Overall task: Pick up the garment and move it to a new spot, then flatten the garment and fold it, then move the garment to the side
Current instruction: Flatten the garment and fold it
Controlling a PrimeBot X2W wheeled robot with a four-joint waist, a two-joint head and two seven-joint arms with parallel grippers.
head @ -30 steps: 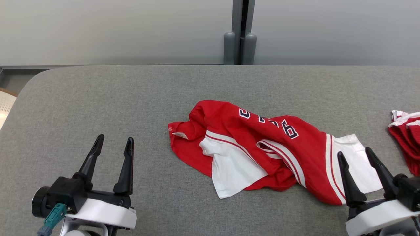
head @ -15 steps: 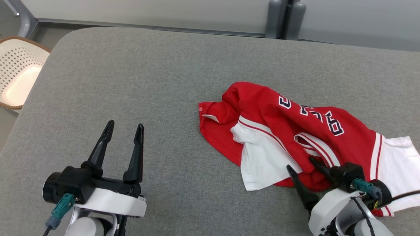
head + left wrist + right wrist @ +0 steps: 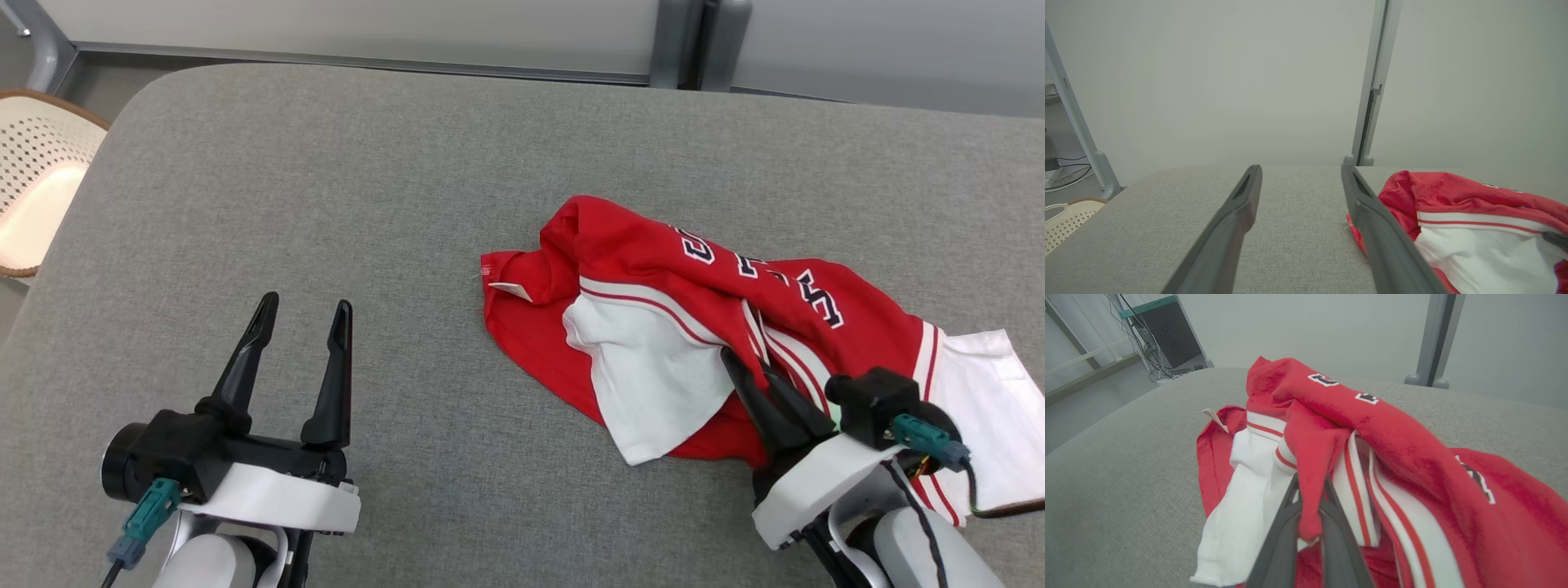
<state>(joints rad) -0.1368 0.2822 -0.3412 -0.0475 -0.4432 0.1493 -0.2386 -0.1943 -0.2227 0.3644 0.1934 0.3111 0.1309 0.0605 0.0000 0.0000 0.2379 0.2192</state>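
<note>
The garment (image 3: 653, 269) is a red and white jersey with dark lettering, lying crumpled on the right half of the grey table (image 3: 326, 188). My right gripper (image 3: 747, 363) is shut on a red fold of the garment (image 3: 1310, 457) near its middle, the cloth pinched between both fingers and pulled up slightly. My left gripper (image 3: 302, 314) stands open over bare table at the lower left, well apart from the cloth. In the left wrist view the garment (image 3: 1453, 200) lies just right of the open left gripper (image 3: 1300, 173).
A perforated cream basket (image 3: 33, 188) stands off the table's left edge. A grey post (image 3: 686, 41) rises behind the far edge. Bare table stretches across the left half and the far side.
The head camera has turned and tilted down. My right gripper has moved left onto the garment's middle and shut on a red fold, bunching the cloth. The left gripper stays open.
</note>
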